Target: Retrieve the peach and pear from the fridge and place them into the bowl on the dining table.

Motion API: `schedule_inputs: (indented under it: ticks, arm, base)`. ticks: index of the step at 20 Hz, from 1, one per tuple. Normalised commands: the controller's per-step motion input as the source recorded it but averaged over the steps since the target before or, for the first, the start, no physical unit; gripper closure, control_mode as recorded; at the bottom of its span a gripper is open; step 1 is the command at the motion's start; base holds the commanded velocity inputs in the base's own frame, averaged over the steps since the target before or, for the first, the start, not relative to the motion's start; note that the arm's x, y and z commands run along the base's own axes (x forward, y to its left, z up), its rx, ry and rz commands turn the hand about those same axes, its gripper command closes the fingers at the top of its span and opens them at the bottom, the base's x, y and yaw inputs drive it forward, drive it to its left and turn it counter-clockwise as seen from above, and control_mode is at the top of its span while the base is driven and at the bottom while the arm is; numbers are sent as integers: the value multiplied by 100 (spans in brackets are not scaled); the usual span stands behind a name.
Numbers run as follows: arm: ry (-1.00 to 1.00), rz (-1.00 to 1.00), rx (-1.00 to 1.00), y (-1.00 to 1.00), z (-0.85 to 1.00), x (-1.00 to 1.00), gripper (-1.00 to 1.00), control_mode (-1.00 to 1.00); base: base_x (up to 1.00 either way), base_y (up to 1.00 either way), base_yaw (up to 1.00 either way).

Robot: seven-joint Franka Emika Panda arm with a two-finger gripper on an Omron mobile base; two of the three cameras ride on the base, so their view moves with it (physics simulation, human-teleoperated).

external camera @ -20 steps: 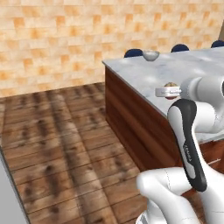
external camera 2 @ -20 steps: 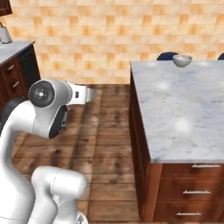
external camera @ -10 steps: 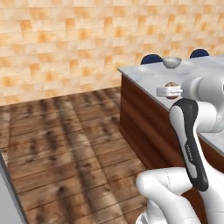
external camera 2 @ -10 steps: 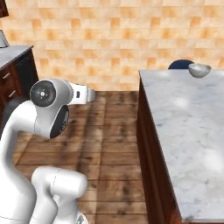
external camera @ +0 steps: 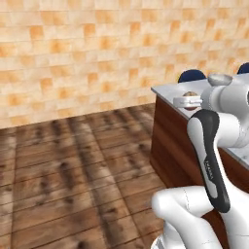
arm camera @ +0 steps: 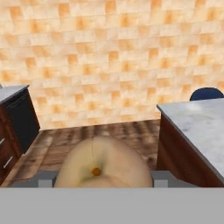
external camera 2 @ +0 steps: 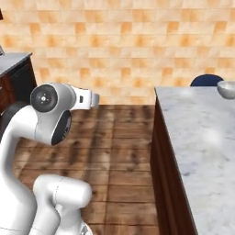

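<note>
1. right now my gripper (arm camera: 98, 179) is clamped on the peach (arm camera: 101, 162), which sits between the two fingertips (arm camera: 44, 178) and bulges up past them; its stem dimple faces the hand camera.
2. judging by its look, the peach should be light and firm enough to carry, but round and smooth-skinned, so it could roll or squirt out if the squeeze is off-centre.
3. it is also soft fruit (too hard a pinch would bruise it), so i'd take it across its widest part, one pad on each flank, which seems to be how it sits now.
4. beyond the fruit is wooden floor (arm camera: 131, 131) and a tiled brick wall (arm camera: 109, 52), with the dining table (arm camera: 201, 120) off to one side, well apart from my hand.
5. the bowl (external camera 2: 228, 89) rests near the far edge of that marble top, just in front of a blue stool (external camera 2: 207, 80); in the left base view the bowl (external camera: 220, 79) peeks over my arm.
6. i judge the carry is under way and the release into the bowl is not yet done; the rounded bowl should catch a fruit dropped from low height.
7. the pear is nowhere i can point to.
</note>
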Motion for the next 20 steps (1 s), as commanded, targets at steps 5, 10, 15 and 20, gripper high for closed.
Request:
schedule_inputs:
  ticks: [5,10,15,20]
  arm:
    - [0,0,0,0,0,0,100,100]
    - [0,0,0,0,0,0,100,100]
    - [0,0,0,0,0,0,100,100]
    - [0,0,0,0,0,0,100,100]
  base:
    - [100,0,18]
    - [100,0,3]
    - [100,0,-7]
    - [100,0,-25]
